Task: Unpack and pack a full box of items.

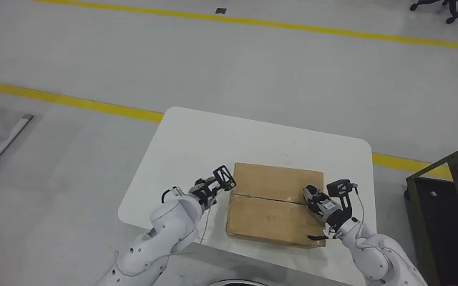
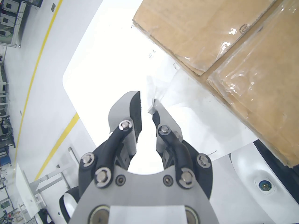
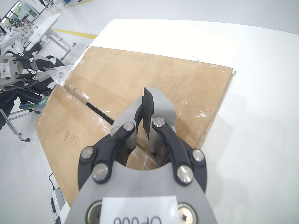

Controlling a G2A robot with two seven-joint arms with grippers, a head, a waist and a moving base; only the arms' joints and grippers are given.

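Plainly the left gripper (image 2: 146, 104) has its jaws a little apart. A strip of clear tape (image 2: 163, 87) clings to the tip of one finger and runs from there to the end of the cardboard box (image 2: 198, 17) just beside it. The right gripper (image 3: 146, 103) hangs over the opposite end of the box, its fingers pressed together with nothing seen between them, right above the seam (image 3: 98, 110) where the two top flaps meet. The box lies closed on the white desk (image 1: 193, 150), close to the near edge and toward the right-hand corner, with its long side along that edge. The tape looks thin, sticky and easily torn, so a firm pinch on its free end and a low, steady pull along the seam would suit it. The cardboard is stiff but dents at the edges. Being full, the box is likely heavy, so the flaps are better lifted at their free edges by the seam than the whole box shifted.
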